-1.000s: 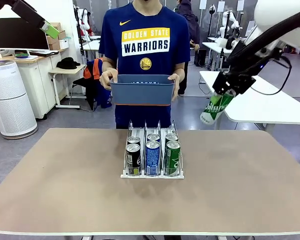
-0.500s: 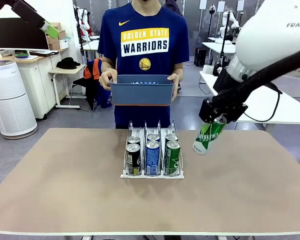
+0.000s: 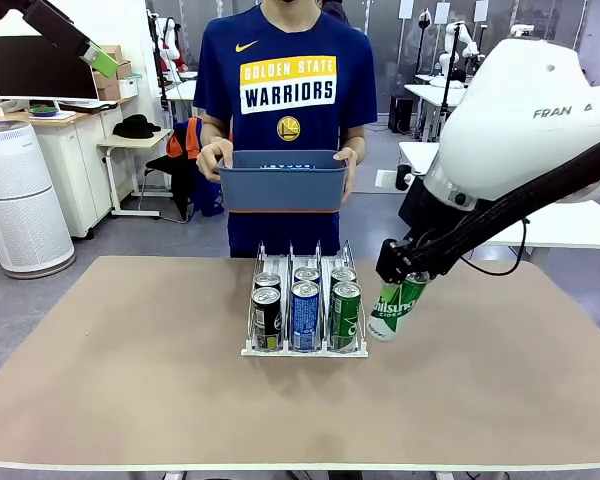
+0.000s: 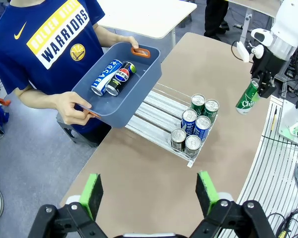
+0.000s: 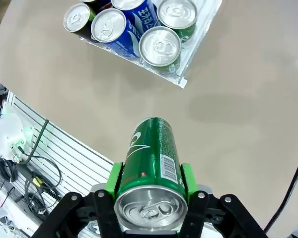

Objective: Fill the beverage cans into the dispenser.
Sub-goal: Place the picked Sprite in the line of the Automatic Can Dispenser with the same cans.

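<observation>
**Beverage can insertion: right arm, green can**

**Current state.** The right gripper [image 3: 401, 268] is clamped on the green can [image 3: 394, 306]. The can hangs below it, just off the right front corner of the dispenser [image 3: 302, 352], and appears clear of the table. The left gripper [image 4: 149, 192] is raised well away from the dispenser, fully spread and holding nothing. Six cans occupy the robot-side end of the dispenser, two per lane. The lane sections toward the person are free. Beyond that far end, the person holds a blue-grey tub [image 3: 285, 182] with two more cans in it.

**Procedure (recommended).**
1. Raise the can above the divider tips before it crosses over the dispenser.
2. Position it over the free section of the lane on the dispenser's right, behind the two green cans [image 3: 344, 315] already seated there.
3. Correct the tilt so the base goes down flat between the dividers.
4. Lower it until the base is seated, then release.

**Caution.** Contact with the seated cans or a divider is likely to shift the light dispenser. The path should also stay below the tub.

**Can position in the fingers.** In the right wrist view the pads [image 5: 187, 178] press on opposite sides of the can's [image 5: 151, 158] body, close to its silver top. The top faces the wrist. Most of the body extends past the fingertips, with the base pointing toward the table beside the dispenser.
</observation>
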You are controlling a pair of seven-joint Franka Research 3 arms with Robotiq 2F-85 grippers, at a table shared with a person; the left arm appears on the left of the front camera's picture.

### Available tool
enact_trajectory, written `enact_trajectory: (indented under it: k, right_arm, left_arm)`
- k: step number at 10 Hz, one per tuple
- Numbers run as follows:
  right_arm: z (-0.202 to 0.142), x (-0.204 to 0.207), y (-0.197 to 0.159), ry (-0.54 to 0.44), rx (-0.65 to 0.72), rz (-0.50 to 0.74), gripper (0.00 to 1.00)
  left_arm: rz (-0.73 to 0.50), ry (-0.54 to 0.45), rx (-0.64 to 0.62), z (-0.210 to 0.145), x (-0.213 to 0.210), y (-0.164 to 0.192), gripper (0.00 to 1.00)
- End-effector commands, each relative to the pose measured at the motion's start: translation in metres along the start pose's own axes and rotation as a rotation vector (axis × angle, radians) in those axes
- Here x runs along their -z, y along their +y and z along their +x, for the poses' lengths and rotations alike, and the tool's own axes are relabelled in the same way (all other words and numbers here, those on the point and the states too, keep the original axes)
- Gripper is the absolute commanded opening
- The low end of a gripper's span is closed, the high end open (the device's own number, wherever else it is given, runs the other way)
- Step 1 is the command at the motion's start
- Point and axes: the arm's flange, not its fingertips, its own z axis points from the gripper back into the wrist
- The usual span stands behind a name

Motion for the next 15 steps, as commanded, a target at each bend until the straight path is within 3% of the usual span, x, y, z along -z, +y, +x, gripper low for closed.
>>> enact_trajectory:
  k: [1,2,5,10,15]
  right_arm:
    - [0.012,0.016,0.0,-0.018,-0.07,-0.019,0.58]
    - [0.0,0.0,0.0,0.0,0.0,0.0,0.58]
    - [0.005,0.01,-0.002,0.007,-0.023,0.001,0.58]
    - [0.051,0.041,-0.005,0.058,0.007,-0.001,0.58]
    - [0.112,0.073,-0.011,0.041,0.029,-0.057,0.58]
  left_arm:
    - [-0.001,0.001,-0.002,-0.002,0.0,0.0,1.0]
    - [-0.001,0.001,-0.002,-0.002,0.0,0.0,1.0]
    - [-0.001,0.001,-0.002,-0.002,0.0,0.0,1.0]
    - [-0.001,0.001,-0.002,-0.002,0.0,0.0,1.0]
    - [-0.001,0.001,-0.002,-0.002,0.0,0.0,1.0]
